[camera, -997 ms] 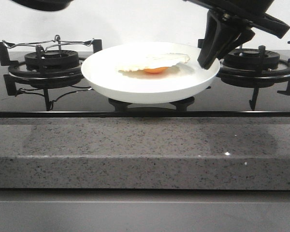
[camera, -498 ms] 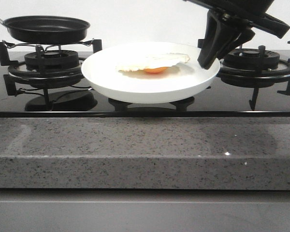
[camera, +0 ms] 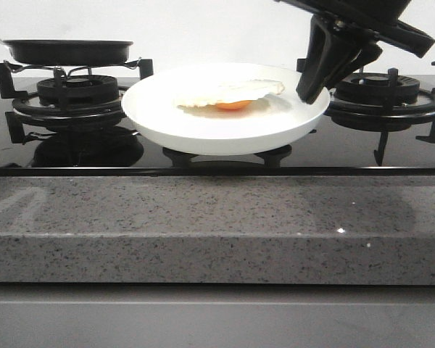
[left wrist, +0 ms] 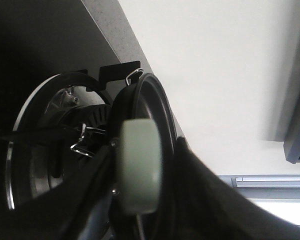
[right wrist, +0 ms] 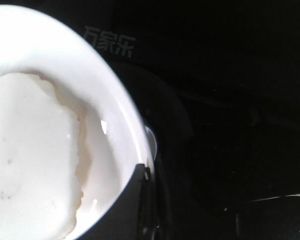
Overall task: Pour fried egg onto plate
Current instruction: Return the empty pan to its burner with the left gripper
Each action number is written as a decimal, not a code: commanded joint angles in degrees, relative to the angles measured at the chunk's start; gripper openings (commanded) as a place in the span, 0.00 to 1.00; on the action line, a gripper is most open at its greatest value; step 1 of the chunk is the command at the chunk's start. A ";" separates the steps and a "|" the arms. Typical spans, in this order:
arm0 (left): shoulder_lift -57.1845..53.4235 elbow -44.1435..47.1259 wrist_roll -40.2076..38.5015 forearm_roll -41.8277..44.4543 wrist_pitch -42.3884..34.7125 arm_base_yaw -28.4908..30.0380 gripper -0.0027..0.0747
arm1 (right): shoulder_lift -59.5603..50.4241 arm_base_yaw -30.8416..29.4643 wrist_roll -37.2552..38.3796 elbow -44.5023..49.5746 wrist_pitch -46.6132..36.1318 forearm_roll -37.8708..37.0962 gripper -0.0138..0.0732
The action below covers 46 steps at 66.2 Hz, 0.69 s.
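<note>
The fried egg point(camera: 230, 94) (floppy, likely slippery) lies on the plate point(camera: 203, 127), whose rim the right gripper point(camera: 309, 90) pinches.

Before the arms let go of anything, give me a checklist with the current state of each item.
1. Fried egg on the plate: ok, it lies inside the rim, yolk side down.
2. Plate level: no, held above the stove's middle, tilted toward the front camera.
3. Right gripper on the plate's rim: ok, its fingers clamp the right edge.
4. Frying pan down on the left burner: cannot tell, it sits at grate height but contact is unclear.
5. Pan empty: cannot tell, the front view sees it side-on.
6. Left gripper on the pan handle: loosening, its fingers are opening around the pale handle.
</note>
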 commanded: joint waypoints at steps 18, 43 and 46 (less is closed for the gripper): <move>-3.14 -2.71 -0.35 1.68 2.40 3.78 0.75 | -2.66 -0.10 -0.33 -1.49 -1.96 1.30 0.03; -6.53 -7.82 -0.73 9.32 8.48 14.64 0.75 | -2.66 -0.10 -0.33 -1.49 -1.96 1.30 0.03; -8.41 -8.27 -0.73 11.93 7.82 14.53 0.75 | -2.66 -0.10 -0.33 -1.49 -1.96 1.30 0.03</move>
